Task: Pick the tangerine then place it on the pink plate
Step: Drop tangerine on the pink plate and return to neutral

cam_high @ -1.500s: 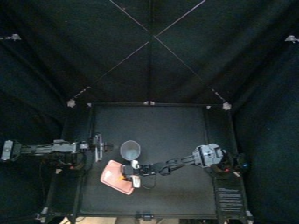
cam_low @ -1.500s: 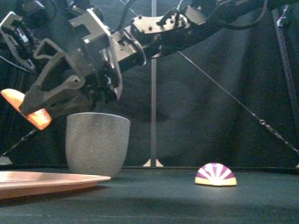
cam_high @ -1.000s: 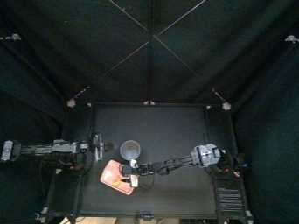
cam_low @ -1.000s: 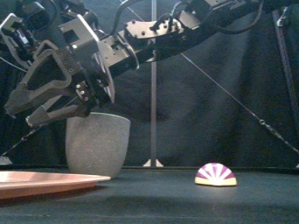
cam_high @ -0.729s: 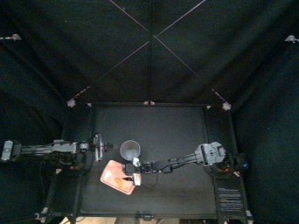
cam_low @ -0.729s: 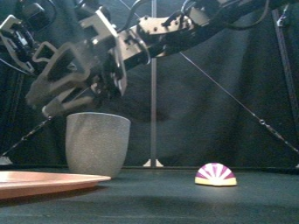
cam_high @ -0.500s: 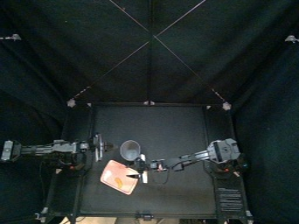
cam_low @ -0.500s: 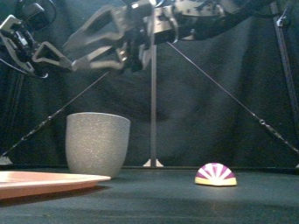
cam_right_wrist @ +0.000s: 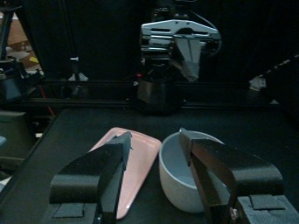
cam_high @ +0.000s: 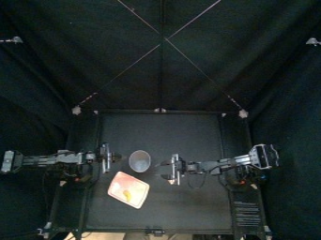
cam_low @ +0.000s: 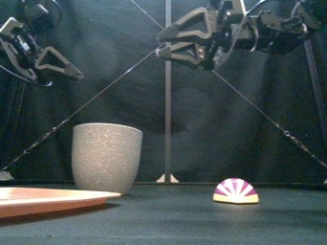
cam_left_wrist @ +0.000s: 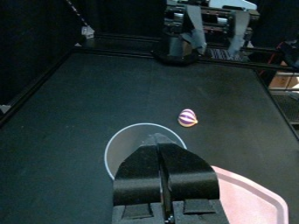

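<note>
My right pincer (cam_right_wrist: pixel 160 144), jaws apart and empty, above-right of the tall grey speckled cup (cam_low: pixel 107 156); tangerine (cam_high: pixel 124 193) apparently the orange patch on the flat pink tray (cam_high: pixel 141 184) in front of it. Best to retreat high, clear of the rim.

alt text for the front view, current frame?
A tall grey speckled cup stands at the left of the black table, with the edge of a pink tray nearer the camera and a small purple-and-white striped dome toy to the right. High above, the right gripper hangs open at top centre, the left gripper at upper left.
</note>
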`<move>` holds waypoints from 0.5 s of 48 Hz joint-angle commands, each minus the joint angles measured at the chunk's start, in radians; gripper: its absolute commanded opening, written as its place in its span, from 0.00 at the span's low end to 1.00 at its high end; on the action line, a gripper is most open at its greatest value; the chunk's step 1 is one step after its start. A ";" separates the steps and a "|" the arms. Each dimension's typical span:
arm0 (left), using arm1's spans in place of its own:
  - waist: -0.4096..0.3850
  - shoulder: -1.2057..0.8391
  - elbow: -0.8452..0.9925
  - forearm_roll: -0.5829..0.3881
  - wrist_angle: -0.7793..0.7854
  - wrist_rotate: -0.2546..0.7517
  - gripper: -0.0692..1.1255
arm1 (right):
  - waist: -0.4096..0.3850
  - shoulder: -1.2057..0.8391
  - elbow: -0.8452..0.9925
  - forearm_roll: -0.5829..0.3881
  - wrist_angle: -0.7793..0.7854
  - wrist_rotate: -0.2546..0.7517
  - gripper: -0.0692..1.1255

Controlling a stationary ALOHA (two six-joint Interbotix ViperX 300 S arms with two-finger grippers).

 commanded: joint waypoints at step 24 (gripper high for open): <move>0.002 0.002 0.003 0.000 -0.009 -0.002 0.13 | -0.100 -0.209 0.236 0.025 -0.020 0.008 0.77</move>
